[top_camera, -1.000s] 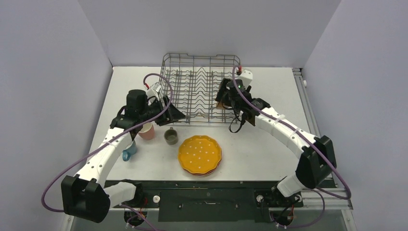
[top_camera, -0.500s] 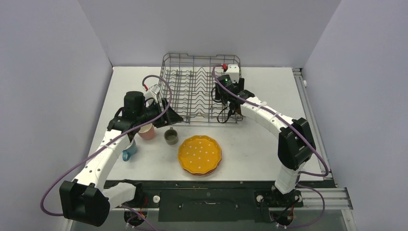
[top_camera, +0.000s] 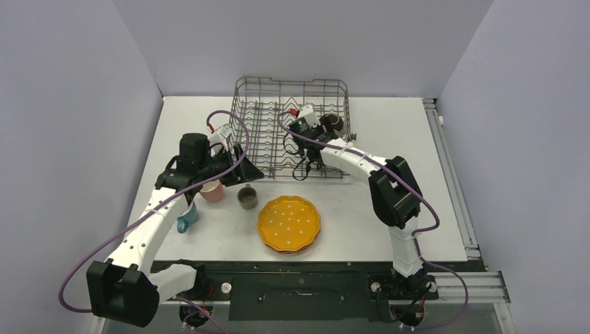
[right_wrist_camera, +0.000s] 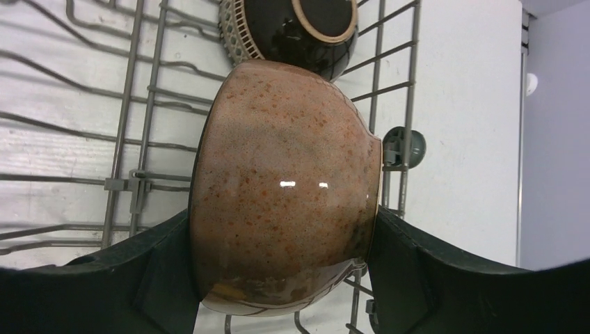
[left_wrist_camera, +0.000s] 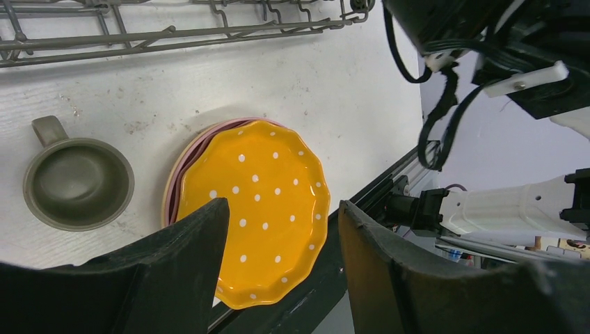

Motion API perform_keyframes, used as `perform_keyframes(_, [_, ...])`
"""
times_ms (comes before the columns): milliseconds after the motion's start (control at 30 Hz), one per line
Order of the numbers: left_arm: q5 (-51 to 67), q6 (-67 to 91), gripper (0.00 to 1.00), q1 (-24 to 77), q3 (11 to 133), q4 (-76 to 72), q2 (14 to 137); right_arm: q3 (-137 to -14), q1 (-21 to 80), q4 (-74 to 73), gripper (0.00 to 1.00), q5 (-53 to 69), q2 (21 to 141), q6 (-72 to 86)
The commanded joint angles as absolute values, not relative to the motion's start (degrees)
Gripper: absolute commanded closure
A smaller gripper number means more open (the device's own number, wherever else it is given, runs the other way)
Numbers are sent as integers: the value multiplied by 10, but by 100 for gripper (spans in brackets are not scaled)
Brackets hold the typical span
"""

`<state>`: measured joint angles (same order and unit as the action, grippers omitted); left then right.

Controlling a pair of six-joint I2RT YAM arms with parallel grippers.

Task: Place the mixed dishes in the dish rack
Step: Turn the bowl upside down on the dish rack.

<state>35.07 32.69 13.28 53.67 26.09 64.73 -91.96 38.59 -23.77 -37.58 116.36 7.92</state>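
Note:
My right gripper (right_wrist_camera: pixel 284 216) is shut on a speckled terracotta bowl (right_wrist_camera: pixel 285 174), gripped by its sides above the wires of the dish rack (right_wrist_camera: pixel 136 111). A dark brown bowl (right_wrist_camera: pixel 299 21) lies in the rack just beyond it. In the top view the right gripper (top_camera: pixel 311 141) hangs over the right half of the rack (top_camera: pixel 259 90). My left gripper (left_wrist_camera: pixel 282 229) is open and empty, pointing toward the scalloped orange white-dotted plate (left_wrist_camera: pixel 268 188), which lies on pink plates (left_wrist_camera: pixel 175 167). The grey-green cup (left_wrist_camera: pixel 76 182) stands left of the stack.
A pink cup (top_camera: pixel 212 190) and a small blue cup (top_camera: pixel 186 220) stand on the table under the left arm (top_camera: pixel 156 216). The plate stack (top_camera: pixel 289 223) sits close to the table's near edge. The right arm (top_camera: pixel 389 188) stretches across the rack's front right corner.
The right gripper has turned and come down over the rack, carrying the terracotta bowl, and its arm has swung left. The left arm has hardly moved.

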Motion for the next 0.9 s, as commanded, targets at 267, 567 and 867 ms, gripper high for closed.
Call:
perform_keyframes(267, [364, 308, 45, 125, 527, 257, 633, -972, 419, -233, 100, -553, 1223, -66])
perform_keyframes(567, [366, 306, 45, 126, 529, 257, 633, -979, 417, -220, 100, -603, 1218, -90])
perform_keyframes(867, [365, 305, 45, 126, 531, 262, 632, -988, 404, -225, 100, -573, 1247, -89])
